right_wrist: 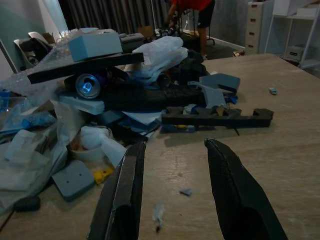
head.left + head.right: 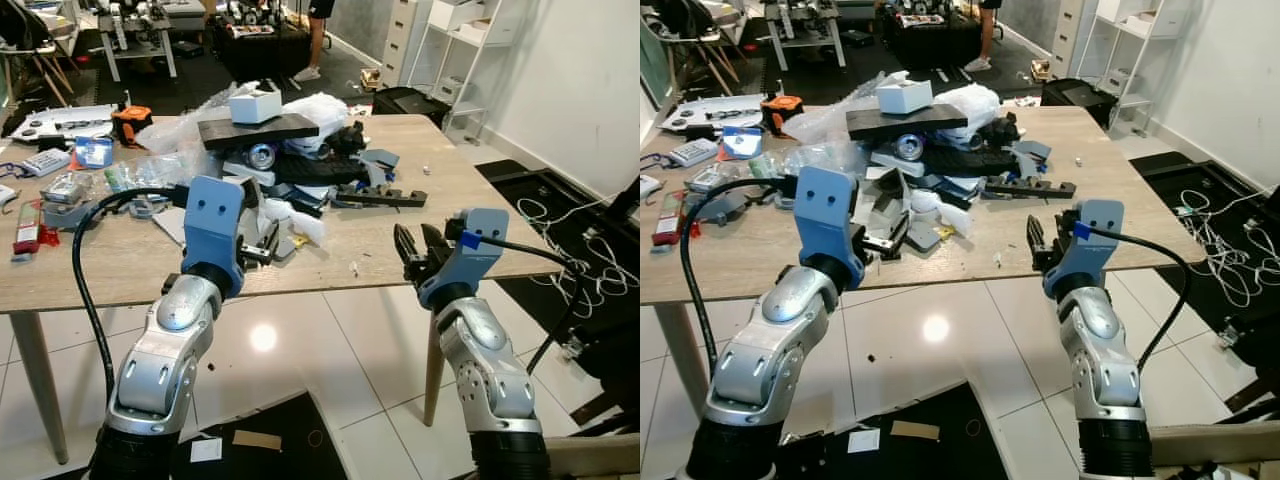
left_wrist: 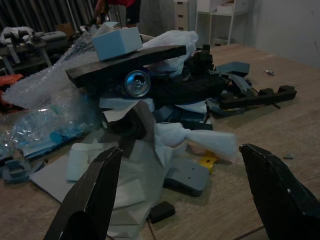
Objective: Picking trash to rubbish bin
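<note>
White wrapper (image 3: 200, 140) nearest left gripper (image 3: 185, 195): fingers spread wide, empty; ease forward, pinch its loose end. Right gripper (image 1: 172, 192) half-open, empty.

From head height we look forward and down over the table (image 2: 480, 190); our two wrist cameras sit low near its front edge, both facing the same trash pile (image 3: 150, 85).

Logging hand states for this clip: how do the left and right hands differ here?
The left hand is spread wide; the right hand is open more narrowly. The left hand sits at the trash pile by crumpled white paper; the right hand hangs at the table edge over bare wood. Both hold nothing.
</note>
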`<state>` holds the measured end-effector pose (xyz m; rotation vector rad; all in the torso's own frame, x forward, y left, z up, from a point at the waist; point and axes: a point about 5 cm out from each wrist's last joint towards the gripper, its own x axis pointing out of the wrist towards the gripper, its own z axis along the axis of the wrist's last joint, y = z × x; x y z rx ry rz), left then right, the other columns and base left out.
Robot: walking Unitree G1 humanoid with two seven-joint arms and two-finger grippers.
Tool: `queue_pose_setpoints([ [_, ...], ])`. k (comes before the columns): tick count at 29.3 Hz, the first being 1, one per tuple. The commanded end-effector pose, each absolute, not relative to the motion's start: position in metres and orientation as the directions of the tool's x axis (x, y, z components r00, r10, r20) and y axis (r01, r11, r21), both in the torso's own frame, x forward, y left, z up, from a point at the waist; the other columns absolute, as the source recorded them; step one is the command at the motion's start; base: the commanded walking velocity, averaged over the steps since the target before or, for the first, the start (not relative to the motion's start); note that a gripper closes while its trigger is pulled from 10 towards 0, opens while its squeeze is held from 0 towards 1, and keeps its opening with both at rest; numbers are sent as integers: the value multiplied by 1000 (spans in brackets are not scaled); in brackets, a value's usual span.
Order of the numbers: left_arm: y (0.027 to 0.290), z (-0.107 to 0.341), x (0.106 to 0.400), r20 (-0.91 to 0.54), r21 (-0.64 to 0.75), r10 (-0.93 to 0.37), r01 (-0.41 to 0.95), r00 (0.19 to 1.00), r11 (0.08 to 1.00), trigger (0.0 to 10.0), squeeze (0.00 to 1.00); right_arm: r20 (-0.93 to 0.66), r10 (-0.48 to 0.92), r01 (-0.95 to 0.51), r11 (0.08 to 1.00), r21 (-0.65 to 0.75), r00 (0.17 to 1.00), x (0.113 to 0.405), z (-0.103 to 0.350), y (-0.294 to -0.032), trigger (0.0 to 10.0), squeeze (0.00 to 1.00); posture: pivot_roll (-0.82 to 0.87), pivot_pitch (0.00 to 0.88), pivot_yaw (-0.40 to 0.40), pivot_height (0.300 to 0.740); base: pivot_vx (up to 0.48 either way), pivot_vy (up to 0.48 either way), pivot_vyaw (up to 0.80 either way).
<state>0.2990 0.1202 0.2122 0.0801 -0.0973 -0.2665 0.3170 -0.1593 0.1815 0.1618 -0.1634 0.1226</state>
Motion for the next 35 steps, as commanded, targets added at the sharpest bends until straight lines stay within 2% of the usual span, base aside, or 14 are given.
queue_pose_setpoints([
  [1, 121, 208, 298, 61, 94, -261, 255, 963, 962, 10000, 0, 164, 127, -154, 974, 164, 978, 318, 182, -154, 10000, 0, 174, 22, 2, 740, 0, 480, 0],
  [9, 123, 207, 297, 53, 97, -261, 255, 964, 962, 10000, 0, 160, 134, -161, 972, 170, 978, 317, 180, -151, 10000, 0, 174, 22, 2, 740, 0, 480, 0],
  [12, 123, 206, 297, 30, 125, -274, 269, 961, 955, 10000, 0, 159, 134, -161, 972, 173, 978, 316, 180, -150, 10000, 0, 175, 27, 8, 740, 0, 0, 0],
  [20, 121, 201, 297, -22, 154, -297, 297, 955, 942, 10000, 0, 156, 128, -156, 971, 183, 980, 314, 179, -150, 10000, 0, 173, 34, 19, 740, 0, -467, 0],
  [35, 122, 200, 301, -31, 163, -269, 271, 963, 949, 10000, 0, 154, 111, -140, 973, 186, 982, 311, 179, -154, 10000, 0, 169, 39, 28, 740, 0, 0, 0],
])
